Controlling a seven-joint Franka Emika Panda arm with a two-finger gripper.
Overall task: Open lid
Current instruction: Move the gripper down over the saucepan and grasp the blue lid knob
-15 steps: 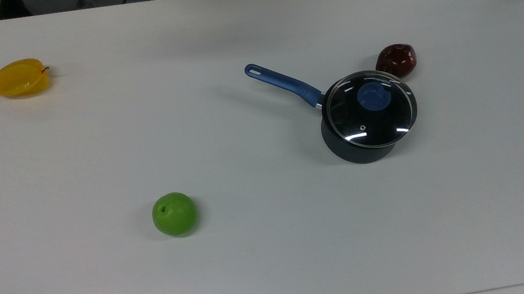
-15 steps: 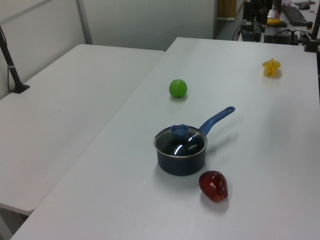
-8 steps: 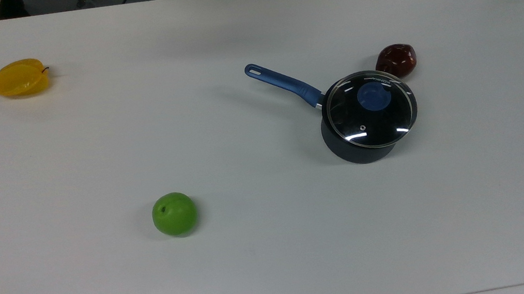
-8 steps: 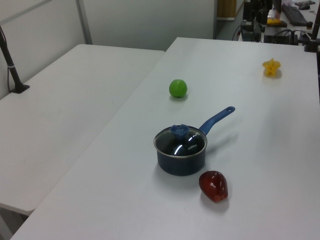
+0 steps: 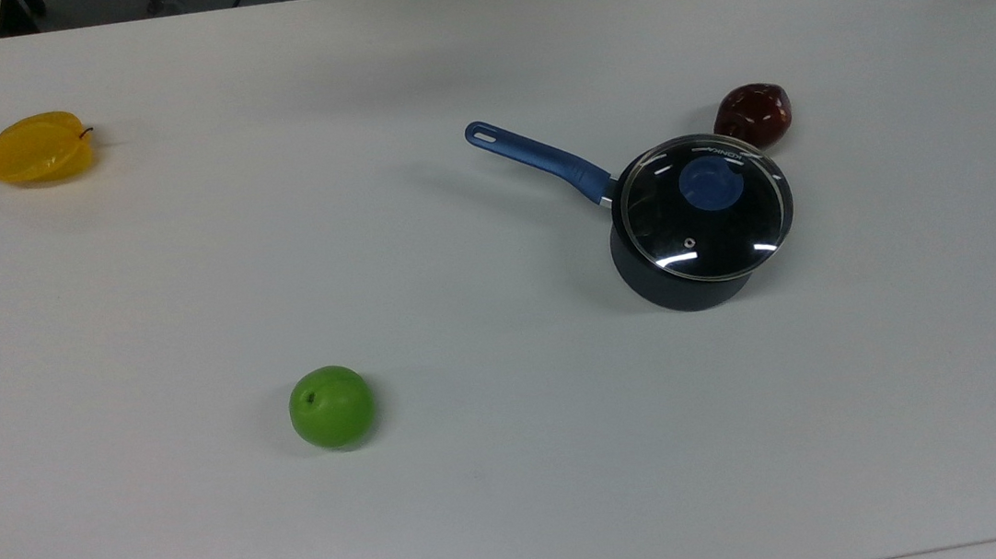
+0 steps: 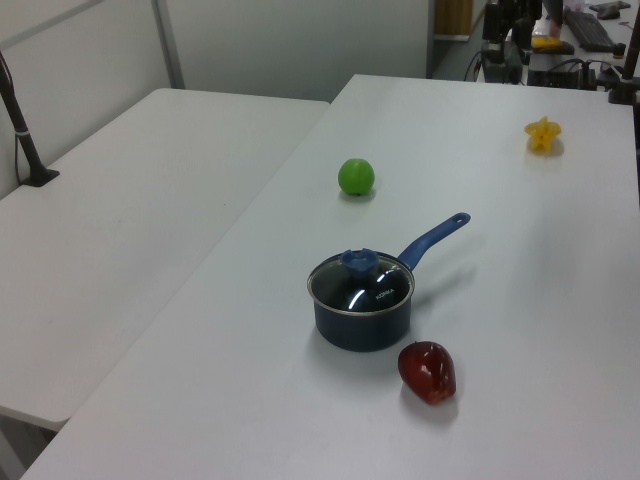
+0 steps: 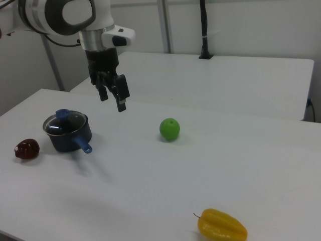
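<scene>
The lid [image 5: 705, 207] sits seated flat on the dark saucepan [image 5: 682, 283], its blue knob [image 5: 711, 183] at centre and upright; the task is not yet begun. The saucepan's blue handle [image 5: 541, 160] runs from the lid toward the top view's upper left, which leaves the knob clear of obstruction from above. A dark red fruit [image 5: 752, 115] rests on the bench [image 5: 484, 503] just beside the saucepan, on the side away from the handle. In the right view the claw [image 7: 113, 98] hangs in the air, above the lid [image 7: 64, 120] and off to the right view's right of it, apart from everything; its fingers stand spread with nothing between them. Judged from this, the coming move must carry the claw toward the right view's left and downward onto the knob. The green apple [image 7: 169, 129] and yellow starfruit [image 7: 222, 225] lie well apart from the lid.
</scene>
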